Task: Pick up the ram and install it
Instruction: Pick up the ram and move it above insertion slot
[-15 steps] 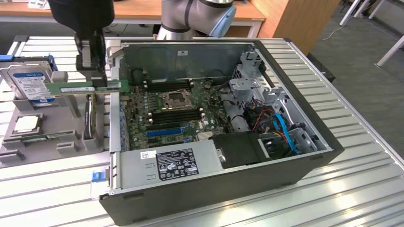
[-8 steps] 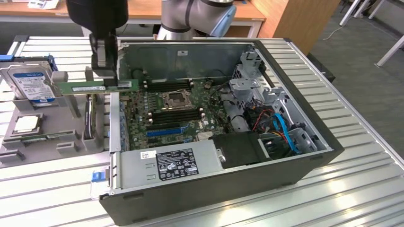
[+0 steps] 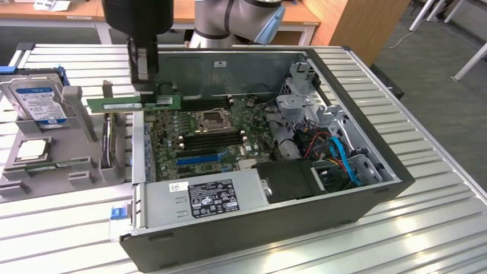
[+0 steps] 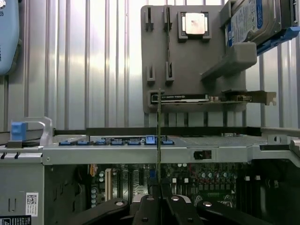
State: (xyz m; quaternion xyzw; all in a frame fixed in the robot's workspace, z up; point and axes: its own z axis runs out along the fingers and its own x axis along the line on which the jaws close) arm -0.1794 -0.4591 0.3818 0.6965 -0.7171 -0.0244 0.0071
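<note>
The gripper (image 3: 145, 96) is pinched shut on the ram (image 3: 114, 104) partway along its length, holding it in the air above the side wall of the open computer case (image 3: 365, 188) — just beside the grey fixture (image 3: 45, 165) on the desk (image 3: 426, 228). The black memory slots (image 3: 215, 135) lie lower and toward the exterior view's right of the stick, whose long axis runs roughly parallel to theirs.

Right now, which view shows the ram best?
The exterior view: the ram shows side-on, full length, held by the gripper over the case edge. The wrist view shows the ram edge-on, a thin strip.
</note>
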